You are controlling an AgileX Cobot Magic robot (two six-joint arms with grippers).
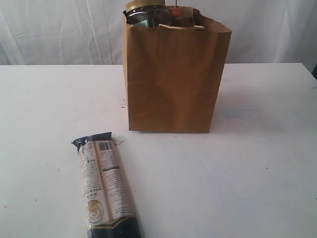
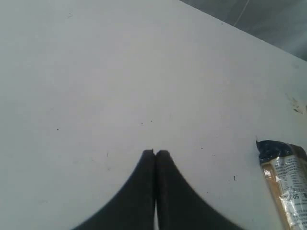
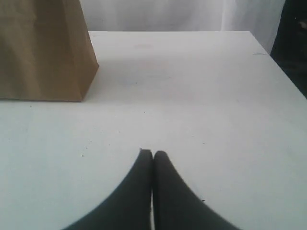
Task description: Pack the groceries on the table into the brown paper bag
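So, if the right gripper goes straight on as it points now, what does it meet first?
Probably only the bare table; the right gripper points past the brown paper bag, which stands to one side. Depth is unclear.

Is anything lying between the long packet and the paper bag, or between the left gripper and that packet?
Nothing visible does. Only bare table lies between the long cream-black packet and the brown paper bag, and between the shut left gripper and the packet. The bag's mouth is crowded: a yellow-lidded jar pokes above its rim.

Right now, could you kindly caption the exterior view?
Brown paper bag stands packed, yellow-lidded jar peeking out; long cream-black packet lies on the table.
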